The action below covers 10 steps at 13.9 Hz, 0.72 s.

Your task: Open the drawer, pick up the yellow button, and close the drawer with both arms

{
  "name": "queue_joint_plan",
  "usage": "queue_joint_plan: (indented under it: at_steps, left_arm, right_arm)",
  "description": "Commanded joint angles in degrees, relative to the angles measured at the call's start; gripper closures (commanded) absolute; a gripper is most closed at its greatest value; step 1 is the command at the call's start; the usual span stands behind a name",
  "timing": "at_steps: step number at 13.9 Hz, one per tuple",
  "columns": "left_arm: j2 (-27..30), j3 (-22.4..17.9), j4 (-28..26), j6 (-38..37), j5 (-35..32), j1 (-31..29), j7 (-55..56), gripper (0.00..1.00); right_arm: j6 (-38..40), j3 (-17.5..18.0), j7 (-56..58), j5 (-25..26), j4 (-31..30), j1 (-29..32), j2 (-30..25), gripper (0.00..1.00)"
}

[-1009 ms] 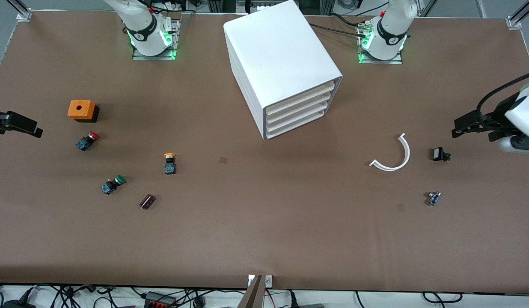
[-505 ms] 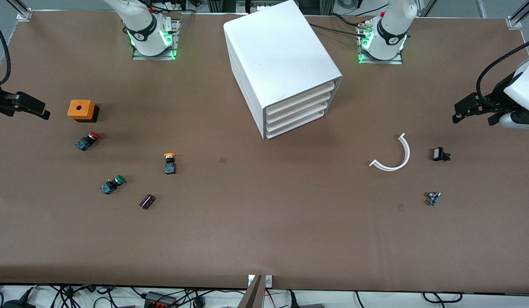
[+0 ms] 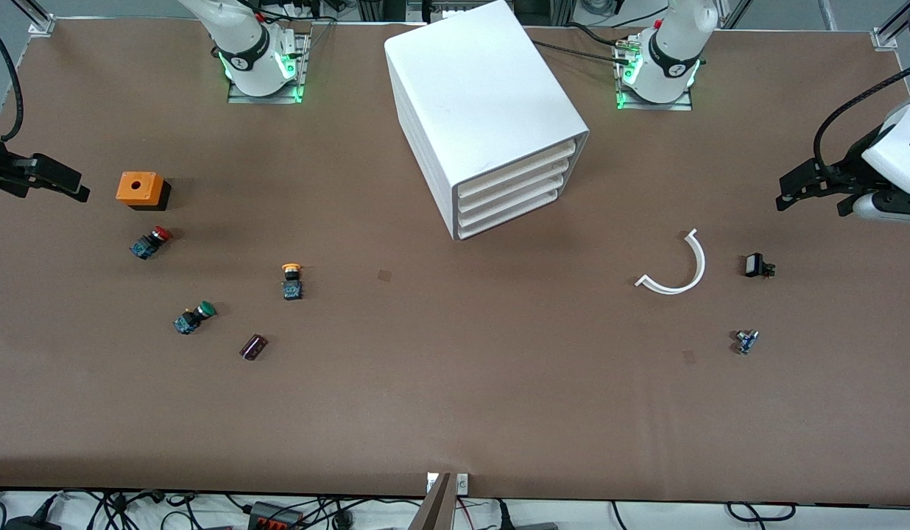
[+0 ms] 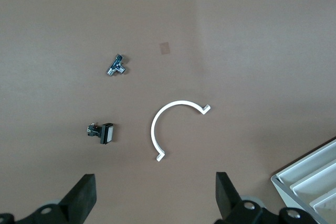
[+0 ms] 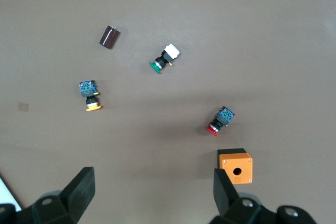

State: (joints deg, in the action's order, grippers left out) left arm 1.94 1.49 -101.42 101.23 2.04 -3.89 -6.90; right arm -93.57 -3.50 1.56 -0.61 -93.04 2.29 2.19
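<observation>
Drawer (image 3: pixel 515 168) shut in unlabelled cabinet (image 3: pixel 478 103); button (image 3: pixel 291 280) on table; left gripper (image 4: pixel 153 200) and right gripper (image 5: pixel 152 195) both spread, empty.

Even, fairly bright overhead light is falling across the brown table (image 3: pixel 455 412), and all three views are staying sharp. The white cabinet (image 3: pixel 477 103) is casting a soft shadow toward the left arm's end, and its top is reading near-white without hard glare. Green lamps are glowing at both arm bases along the top edge. Faint, diffuse shadows are pooling around the small parts
</observation>
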Motion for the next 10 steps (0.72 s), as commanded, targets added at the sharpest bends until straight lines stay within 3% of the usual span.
queue_joint_plan:
  at_steps: [1, 10]
  left_arm:
    - [0.61, 0.18, 0.87, -0.95, -2.47, 0.72, -1.01, 0.0]
    - [0.52, 0.18, 0.96, -1.12, -2.48, 0.9, -1.01, 0.0]
  right_arm:
    - [-0.38, 0.78, 0.73, 0.78, -1.09, 0.61, -1.39, 0.0]
    - [-0.12, 0.78, 0.73, 1.58, -1.44, 0.7, -1.39, 0.0]
